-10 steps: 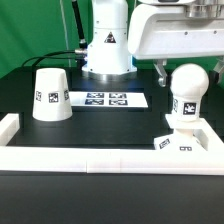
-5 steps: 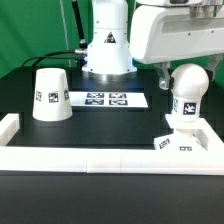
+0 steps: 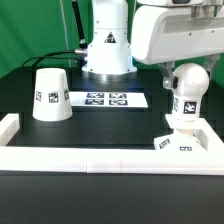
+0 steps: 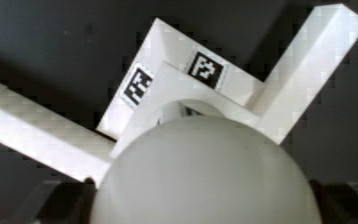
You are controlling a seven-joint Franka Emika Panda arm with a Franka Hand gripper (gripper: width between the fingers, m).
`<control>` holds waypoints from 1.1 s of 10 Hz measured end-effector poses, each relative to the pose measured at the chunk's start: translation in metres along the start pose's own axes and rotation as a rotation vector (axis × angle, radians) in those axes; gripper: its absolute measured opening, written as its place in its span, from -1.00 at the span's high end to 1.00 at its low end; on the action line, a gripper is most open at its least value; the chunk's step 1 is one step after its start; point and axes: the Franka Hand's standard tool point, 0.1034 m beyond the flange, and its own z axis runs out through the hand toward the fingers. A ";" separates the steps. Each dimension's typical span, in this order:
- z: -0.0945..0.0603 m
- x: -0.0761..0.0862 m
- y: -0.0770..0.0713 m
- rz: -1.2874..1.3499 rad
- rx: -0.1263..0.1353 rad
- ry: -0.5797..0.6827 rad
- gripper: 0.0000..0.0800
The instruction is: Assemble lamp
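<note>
The round bulb (image 3: 187, 82) stands upright on its stem on the flat square base (image 3: 180, 145) at the exterior view's right, against the front rail. My gripper (image 3: 188, 72) reaches down from above with a finger on each side of the bulb, shut on it. In the wrist view the bulb (image 4: 202, 170) fills the space between the dark fingers (image 4: 66, 200), with the tagged base (image 4: 176, 75) beyond it. The tapered shade (image 3: 50, 95) stands mouth down at the exterior view's left, apart from the gripper.
The marker board (image 3: 108, 99) lies in the middle of the black table. A low white border rail (image 3: 100, 158) runs along the front and turns up both sides; it also shows in the wrist view (image 4: 34, 115). The arm's pedestal (image 3: 106, 45) stands behind.
The gripper has turned slightly around the bulb. The shade and base have not moved.
</note>
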 end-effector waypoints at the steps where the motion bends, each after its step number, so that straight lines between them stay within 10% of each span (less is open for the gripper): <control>1: 0.000 0.000 0.000 0.022 0.000 0.000 -0.44; 11: 0.001 0.002 -0.009 0.909 0.015 -0.002 -0.45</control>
